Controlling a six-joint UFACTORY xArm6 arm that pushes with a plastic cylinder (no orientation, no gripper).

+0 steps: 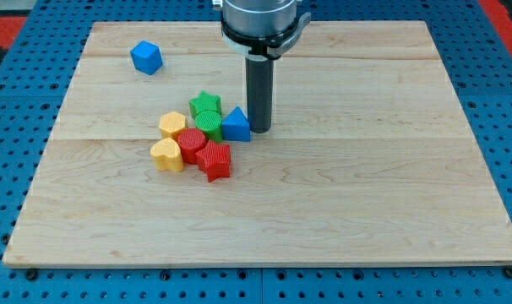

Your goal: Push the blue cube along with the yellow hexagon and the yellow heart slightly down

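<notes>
Nearest the camera sits the cluster: yellow heart (pixel 166 155) at its near left, yellow hexagon (pixel 172 125) just behind it, then red blocks, green blocks and a blue triangular block (pixel 236 125). Far off to the left, well apart, lies the blue cube (pixel 145 57). At the right, my tip (pixel 259 129), a bare rod holding nothing, rests just beside the triangular block. So the cube lies far-left of the tip, and I judge I must get behind it first.

Single arm entering from the view's top, dark rod vertical, my tip (pixel 260 128) down at board level
</notes>
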